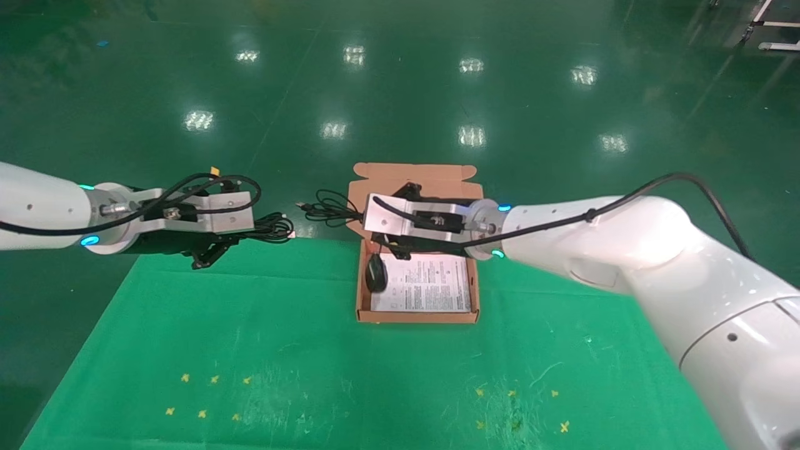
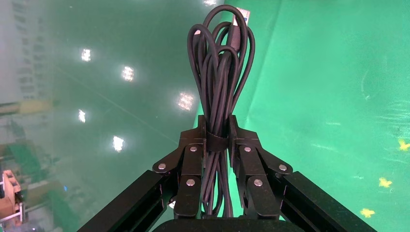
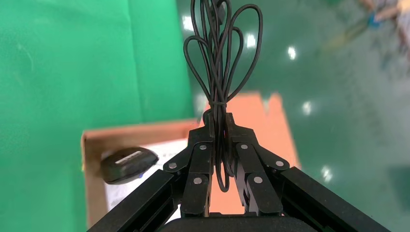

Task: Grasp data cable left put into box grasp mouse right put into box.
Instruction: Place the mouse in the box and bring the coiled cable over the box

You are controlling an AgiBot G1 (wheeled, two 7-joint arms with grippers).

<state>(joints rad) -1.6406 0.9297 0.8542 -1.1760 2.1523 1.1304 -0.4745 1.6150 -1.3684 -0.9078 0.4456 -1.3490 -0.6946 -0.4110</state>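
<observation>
My left gripper [image 1: 247,235] is shut on the data cable [image 1: 274,227], a strapped bundle of black loops, held in the air over the table's back left edge; the wrist view shows its jaws [image 2: 216,126] clamped at the strap of the bundle [image 2: 220,63]. My right gripper [image 1: 365,220] hovers over the open box [image 1: 417,317] and is shut on the mouse's coiled cord [image 1: 325,209], which also shows in the right wrist view [image 3: 220,53]. The black mouse [image 1: 375,274] hangs by its cord over the box's left side, above the white sheet [image 1: 431,287]. It also shows in the right wrist view [image 3: 128,164].
The box's lid [image 1: 412,172] lies open away from me, past the table's back edge. Green cloth [image 1: 250,350] covers the table, with small yellow marks [image 1: 206,394] near the front on both sides. Shiny green floor lies beyond.
</observation>
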